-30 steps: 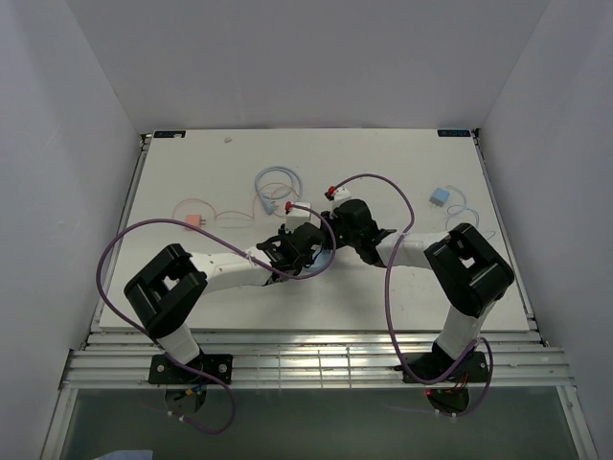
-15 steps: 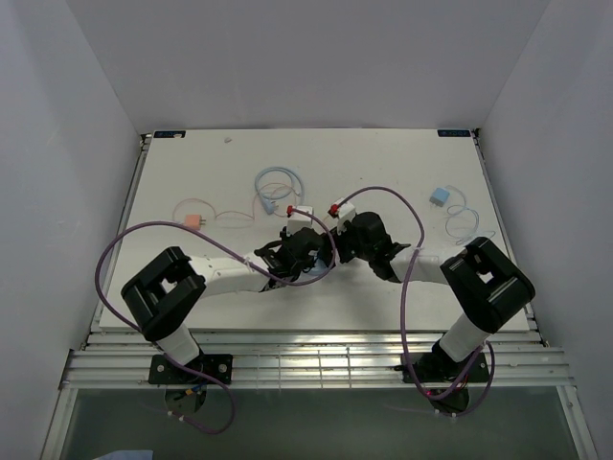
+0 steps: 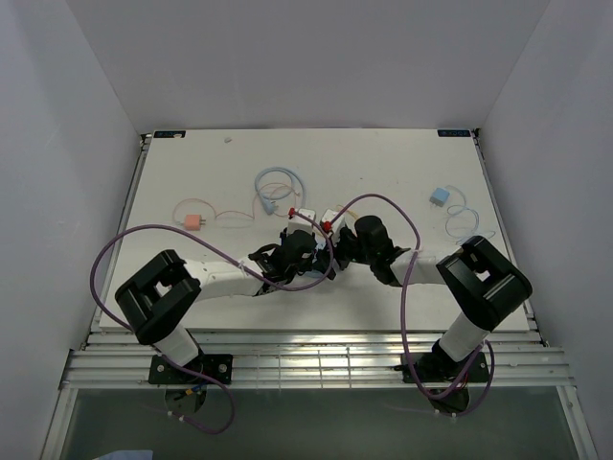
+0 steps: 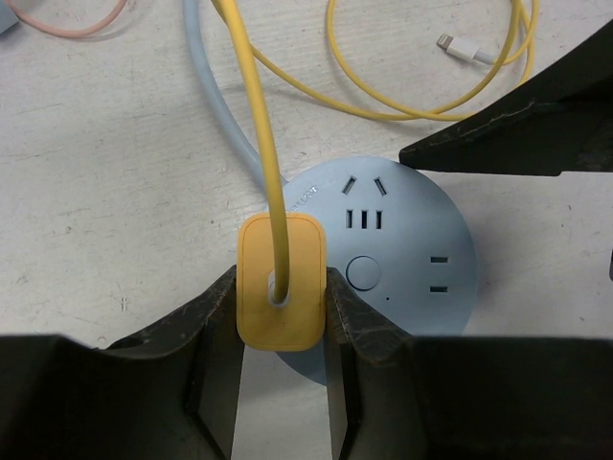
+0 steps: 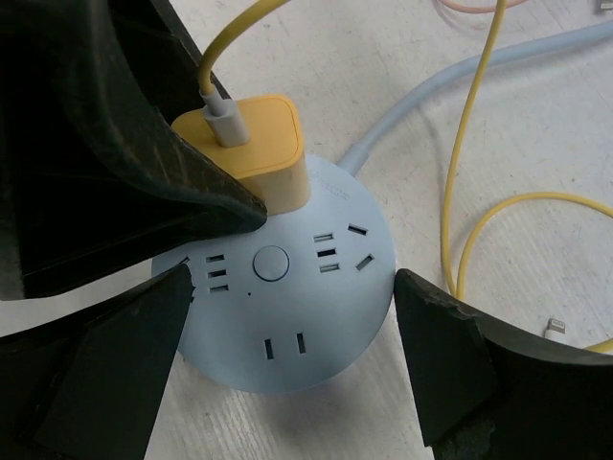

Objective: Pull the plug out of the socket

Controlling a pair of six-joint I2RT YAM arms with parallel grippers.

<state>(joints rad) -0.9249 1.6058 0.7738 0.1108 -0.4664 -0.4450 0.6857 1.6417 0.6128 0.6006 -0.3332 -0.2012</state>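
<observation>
The socket (image 5: 287, 321) is a round, flat, light-blue puck lying on the white table, with its pale-blue cord (image 5: 479, 72) running off to the far side. A yellow plug (image 4: 302, 321) with a yellow cable (image 4: 251, 105) stands plugged into the socket's rim. My left gripper (image 4: 283, 297) is shut on the plug, one finger pressed on each side. My right gripper (image 5: 292, 287) is open wide and straddles the socket, with each fingertip close to its rim. In the top view both grippers (image 3: 330, 247) meet at mid-table and hide the socket.
The yellow cable loops beyond the socket and ends in a loose white connector (image 4: 460, 48). A pink charger (image 3: 194, 220) with its cord lies at the left, and a blue charger (image 3: 438, 196) with a cord at the right. Purple arm cables (image 3: 397, 216) arch over the table.
My right gripper has gone from shut to wide open and moved in around the socket. The left gripper has stayed shut on the plug, shifting slightly toward the near edge.
</observation>
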